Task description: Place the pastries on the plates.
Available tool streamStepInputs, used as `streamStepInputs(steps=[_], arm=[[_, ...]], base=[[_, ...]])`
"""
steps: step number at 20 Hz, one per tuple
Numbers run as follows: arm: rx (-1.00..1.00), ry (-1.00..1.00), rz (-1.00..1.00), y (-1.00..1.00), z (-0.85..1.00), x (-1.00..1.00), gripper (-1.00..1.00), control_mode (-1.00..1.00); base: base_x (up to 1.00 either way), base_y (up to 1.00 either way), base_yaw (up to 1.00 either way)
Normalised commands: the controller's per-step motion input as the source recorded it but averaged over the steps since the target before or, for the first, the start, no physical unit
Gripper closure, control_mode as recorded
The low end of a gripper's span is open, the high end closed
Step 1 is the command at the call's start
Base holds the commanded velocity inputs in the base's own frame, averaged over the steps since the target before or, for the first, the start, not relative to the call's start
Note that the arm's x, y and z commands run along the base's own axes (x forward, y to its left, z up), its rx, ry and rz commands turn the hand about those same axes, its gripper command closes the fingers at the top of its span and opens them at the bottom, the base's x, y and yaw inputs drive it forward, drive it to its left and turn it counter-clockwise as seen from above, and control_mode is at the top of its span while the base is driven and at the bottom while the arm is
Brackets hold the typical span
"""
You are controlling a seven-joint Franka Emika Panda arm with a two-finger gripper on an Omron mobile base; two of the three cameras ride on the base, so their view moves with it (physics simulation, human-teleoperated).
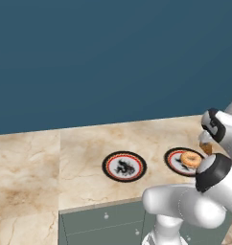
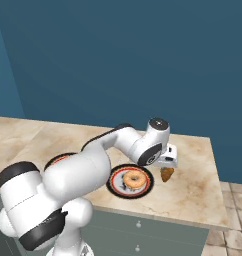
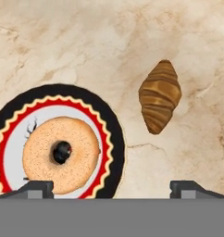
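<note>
A golden-brown ring pastry (image 3: 60, 154) lies on the right plate (image 3: 111, 134), which has a black rim, a red ring and a white centre. Both show again from the base cameras: the ring pastry (image 1: 191, 159) (image 2: 134, 179) on its plate (image 1: 173, 160) (image 2: 113, 186). The darker brown pastry (image 3: 159, 96) (image 2: 167, 174) (image 1: 206, 149) lies on the bare counter just right of that plate. The left plate (image 1: 108, 166) (image 2: 57, 160) carries nothing; the arm partly hides it in the right base view. My gripper (image 3: 111, 189) (image 2: 168, 163) (image 1: 204, 141) hangs open above the plate's edge and the brown pastry, holding nothing.
The marble counter (image 1: 84, 143) runs left along a dark blue wall (image 1: 113, 57). Its front edge sits over grey drawers (image 2: 143, 230), and its right end (image 2: 218, 200) lies a short way past the brown pastry.
</note>
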Motion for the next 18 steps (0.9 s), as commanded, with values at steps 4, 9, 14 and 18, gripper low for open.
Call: streamStepInputs(steps=[4,9,14,18], arm=[[0.0,0.0,0.0,-0.27,0.0,0.0,-1.0,-1.0],[0.0,0.0,0.0,-0.22,0.0,0.09,-1.0,-1.0],[0.0,0.0,0.0,-0.15,-0.01,0.19,-1.0,-1.0],[0.0,0.0,0.0,-0.09,-0.06,0.29,-1.0,-1.0]], base=[[0.0,0.0,0.0],[0.0,0.0,0.0],[0.0,0.0,0.0],[0.0,0.0,0.0]])
